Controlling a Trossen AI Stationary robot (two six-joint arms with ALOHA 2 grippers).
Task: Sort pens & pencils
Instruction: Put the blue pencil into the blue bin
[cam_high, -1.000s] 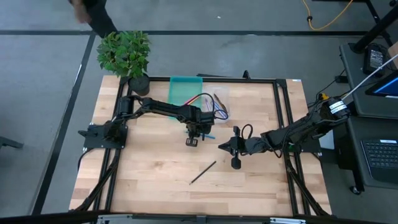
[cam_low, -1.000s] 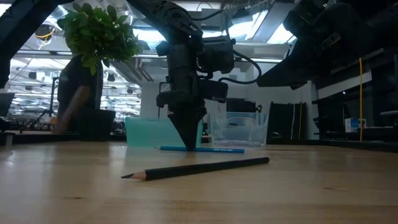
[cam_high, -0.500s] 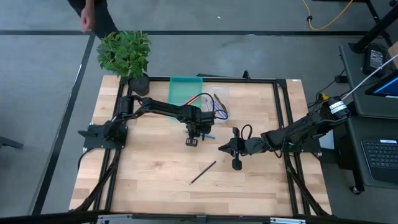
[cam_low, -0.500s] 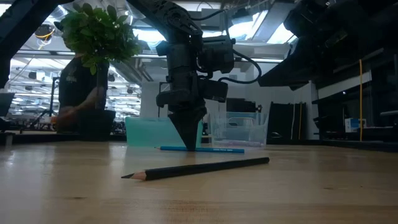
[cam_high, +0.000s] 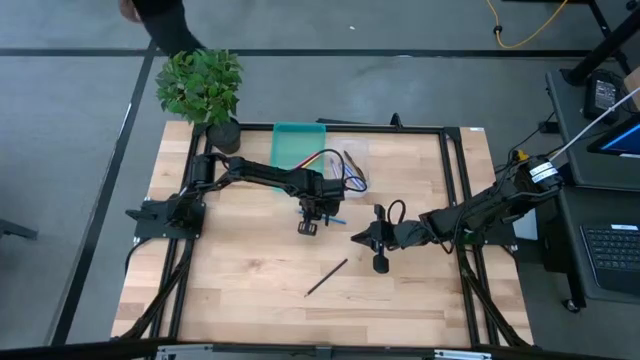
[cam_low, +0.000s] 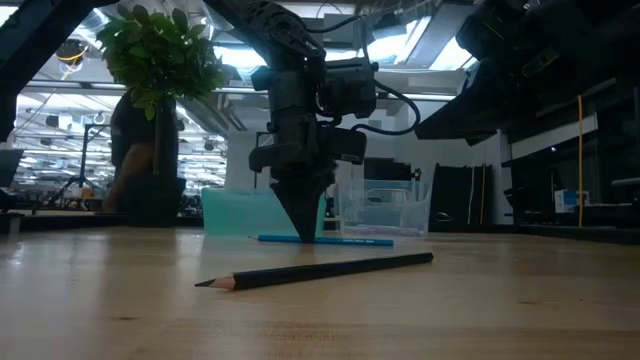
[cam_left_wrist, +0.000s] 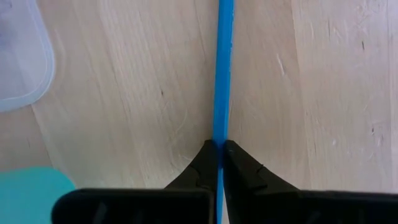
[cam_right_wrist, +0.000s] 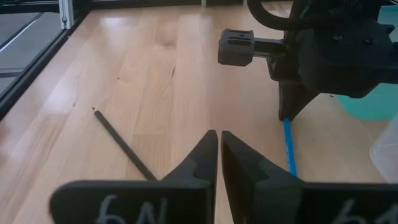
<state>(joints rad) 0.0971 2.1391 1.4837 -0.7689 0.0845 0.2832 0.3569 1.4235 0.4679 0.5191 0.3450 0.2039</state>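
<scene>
The left end effector (cam_left_wrist: 218, 163) pinches a blue pen (cam_left_wrist: 222, 68) flat on the table (cam_high: 250, 300); a thin grip risks it slipping free on lifting.

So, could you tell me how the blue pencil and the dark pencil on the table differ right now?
The blue pencil is pinched between the left gripper's jaws; the dark pencil lies free, untouched. The blue one sits near the clear tray; the dark one lies on open table toward the front edge. Both lie flat on the wood.
</scene>
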